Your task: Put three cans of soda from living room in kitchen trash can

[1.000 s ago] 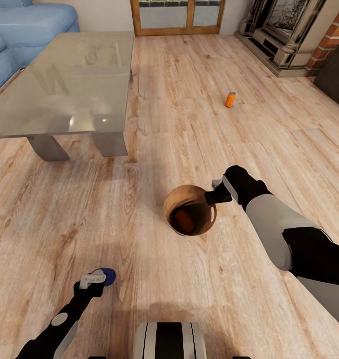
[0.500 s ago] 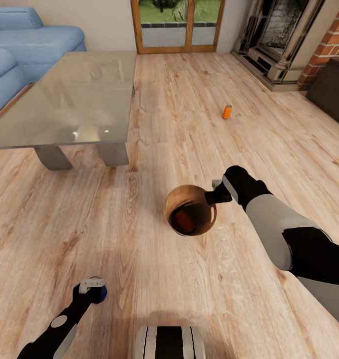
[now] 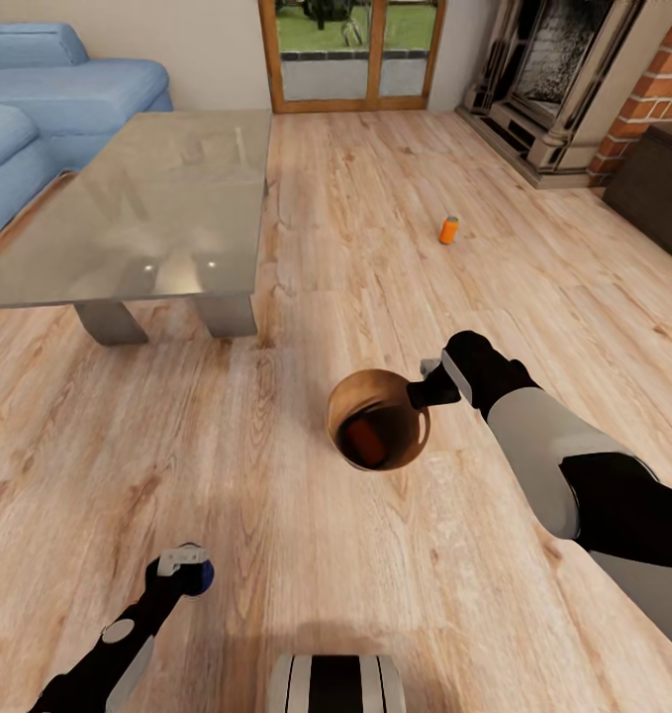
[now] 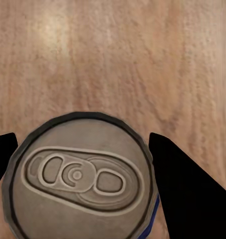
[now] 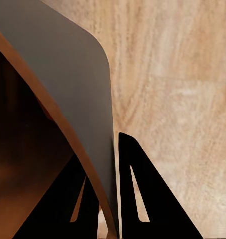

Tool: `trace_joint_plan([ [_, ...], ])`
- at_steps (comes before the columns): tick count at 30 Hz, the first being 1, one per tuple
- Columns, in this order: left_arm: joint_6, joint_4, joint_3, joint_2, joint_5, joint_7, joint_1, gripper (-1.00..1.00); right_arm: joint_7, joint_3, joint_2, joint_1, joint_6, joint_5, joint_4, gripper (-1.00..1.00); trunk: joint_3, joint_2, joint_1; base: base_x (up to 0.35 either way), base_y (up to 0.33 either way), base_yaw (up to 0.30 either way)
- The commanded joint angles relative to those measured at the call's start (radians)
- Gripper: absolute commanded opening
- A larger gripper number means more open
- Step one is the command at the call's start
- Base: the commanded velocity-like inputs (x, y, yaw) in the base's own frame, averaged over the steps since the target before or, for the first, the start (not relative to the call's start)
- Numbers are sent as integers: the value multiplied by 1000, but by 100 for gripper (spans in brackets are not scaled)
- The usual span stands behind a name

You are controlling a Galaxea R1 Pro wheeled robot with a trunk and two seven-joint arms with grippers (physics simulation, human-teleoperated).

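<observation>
One blue sofa (image 3: 39, 109), one grey low table (image 3: 128, 213), one brick fireplace (image 3: 593, 79), one pair of glass doors (image 3: 353, 50). One tash can (image 3: 378, 419) held above the plank floor, rim pinched between the closed fingers of the right gripper (image 3: 422, 388). Three soda cans: red can (image 3: 367, 441) inside the bin, orange can (image 3: 448, 230) upright on the floor near the fireplace, blue can (image 4: 80, 177) clamped by the left gripper (image 3: 184, 569).

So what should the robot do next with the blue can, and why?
Probably swing the left gripper with its blue can over the bin held by the right gripper and drop it in. One red can already lies inside; an orange one waits on the floor.
</observation>
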Motion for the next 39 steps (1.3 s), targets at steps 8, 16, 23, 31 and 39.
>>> trace_joint_plan([
  [8, 399, -550, 135, 2, -3, -11, 7, -100, 11, -3, -1, 7, 2, -27, 2, -100, 25, 56, -31, 0, 0, 0],
  [16, 941, -991, 204, 43, -1, -71, -36, -100, 12, 3, 18, 59, 2, -27, 13, -100, 50, 112, -61, 0, 0, 0],
  [23, 1272, -1025, 207, 94, 1, -363, -256, -100, 23, -7, 22, 65, 2, -29, 29, -100, 72, 161, -88, 0, 0, 0],
  [31, 1286, -1022, 196, 114, 41, -557, -381, -100, 103, -10, 21, 65, 2, -29, 56, -100, 97, 217, -119, 0, 0, 0],
  [39, 1286, -989, 126, 108, 229, -584, -399, -100, 114, -7, 28, 66, 2, -30, 111, -100, 122, 273, -150, 0, 0, 0],
])
